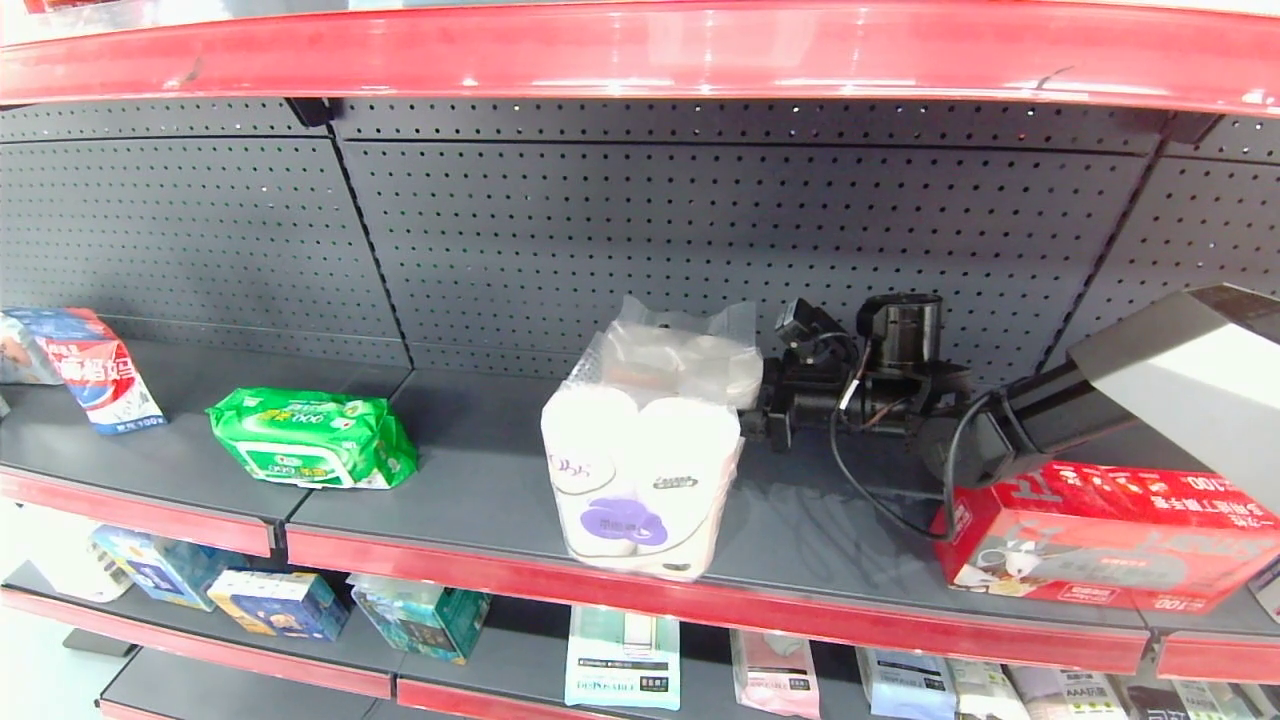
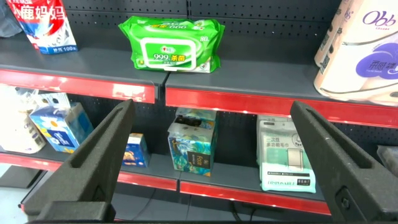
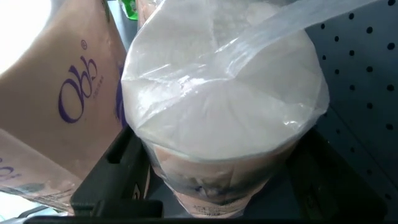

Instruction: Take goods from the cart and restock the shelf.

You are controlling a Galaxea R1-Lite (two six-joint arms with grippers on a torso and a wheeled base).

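Observation:
A plastic-wrapped toilet paper pack [image 1: 640, 470] stands on the grey middle shelf [image 1: 470, 500], near its red front edge. My right gripper [image 1: 770, 412] is behind the pack, reaching in from the right, shut on its rear rolls. In the right wrist view a wrapped roll [image 3: 224, 106] sits between the dark fingers [image 3: 109, 180]. My left gripper [image 2: 211, 162] is open with nothing between its fingers [image 2: 93, 162], held in front of the shelves below the middle board. From there the pack [image 2: 357, 56] shows on that board at one edge of the view.
A green wipes pack [image 1: 310, 438] [image 2: 169, 45] and a blue-red bag [image 1: 95, 370] lie left of the toilet paper. A red box [image 1: 1100, 540] lies to the right, under my right arm. The upper shelf's red edge [image 1: 640, 50] overhangs. Small boxes and packets [image 2: 193, 140] fill the lower shelf.

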